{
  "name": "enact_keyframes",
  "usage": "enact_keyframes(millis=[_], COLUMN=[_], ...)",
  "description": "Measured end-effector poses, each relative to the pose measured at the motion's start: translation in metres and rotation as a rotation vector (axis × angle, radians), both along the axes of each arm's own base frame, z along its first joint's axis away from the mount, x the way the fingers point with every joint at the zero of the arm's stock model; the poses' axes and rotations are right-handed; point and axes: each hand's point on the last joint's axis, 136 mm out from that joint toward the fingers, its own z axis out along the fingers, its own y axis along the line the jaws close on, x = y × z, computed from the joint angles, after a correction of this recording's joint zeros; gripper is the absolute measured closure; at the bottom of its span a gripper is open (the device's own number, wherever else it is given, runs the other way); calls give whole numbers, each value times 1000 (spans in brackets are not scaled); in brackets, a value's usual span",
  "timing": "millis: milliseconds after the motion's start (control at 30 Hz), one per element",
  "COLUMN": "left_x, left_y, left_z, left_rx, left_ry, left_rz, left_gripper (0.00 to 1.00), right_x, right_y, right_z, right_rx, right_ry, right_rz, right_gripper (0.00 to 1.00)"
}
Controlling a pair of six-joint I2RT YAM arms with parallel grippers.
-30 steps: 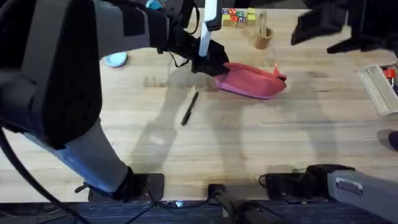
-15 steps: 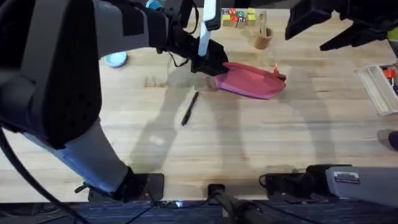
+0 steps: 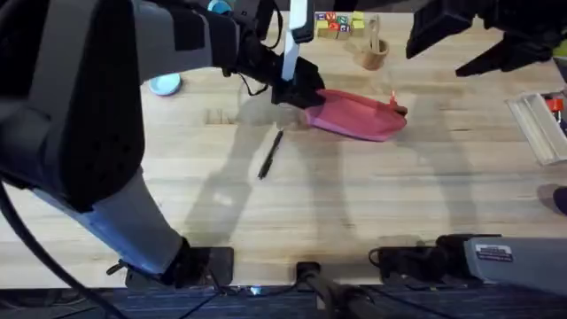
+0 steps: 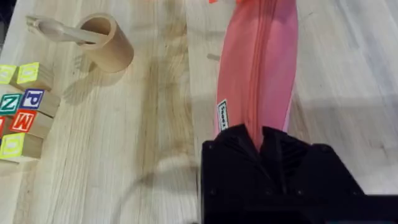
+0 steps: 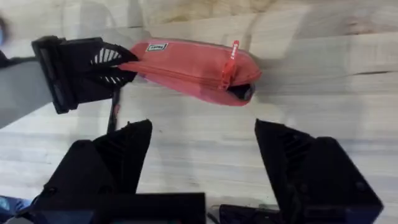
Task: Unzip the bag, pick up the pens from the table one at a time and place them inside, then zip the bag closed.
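The left end effector (image 4: 267,140) is closed on the near end of the salmon-pink pencil pouch (image 3: 359,115), evidently so that the fabric is anchored while the zipper is drawn from the opposite end. The pouch is stretched away from that end effector across the desk (image 3: 372,195), with its pink pull tab (image 5: 232,61) at the far end, where a small dark gap in the zipper is seen in the right wrist view. The right end effector (image 5: 202,149) is held wide open and empty above the desk, with the pull tab just beyond its fingertips; this is judged to be an approach toward the tab. The slim black pen (image 3: 269,153) lies on the desk beside and short of the left end effector, apart from the pouch. How much fabric is pinched cannot be made out, since the pouch's near end is covered by the black fingers. Whether the zipper is opened further along cannot be told.
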Motion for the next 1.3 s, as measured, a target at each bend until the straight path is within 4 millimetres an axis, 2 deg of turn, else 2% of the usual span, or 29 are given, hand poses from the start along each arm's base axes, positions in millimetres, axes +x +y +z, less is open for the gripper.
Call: enact_keyframes(millis=[300, 433, 900, 1300], left_x=[0, 0, 0, 0], left_y=[0, 0, 0, 0], left_z=[0, 0, 0, 0], left_rx=[1, 1, 1, 1], left_ry=[2, 2, 2, 2], left_rz=[0, 0, 0, 0], left_gripper=[959, 959, 959, 959], right_x=[12, 12, 9, 34], right_y=[-5, -9, -10, -10], right_z=[3, -3, -52, -94], right_rx=[-33, -53, -53, -44], right_ry=[-50, -43, 41, 86], right_rz=[-11, -18, -39, -69], right_gripper=[4, 5, 5, 4])
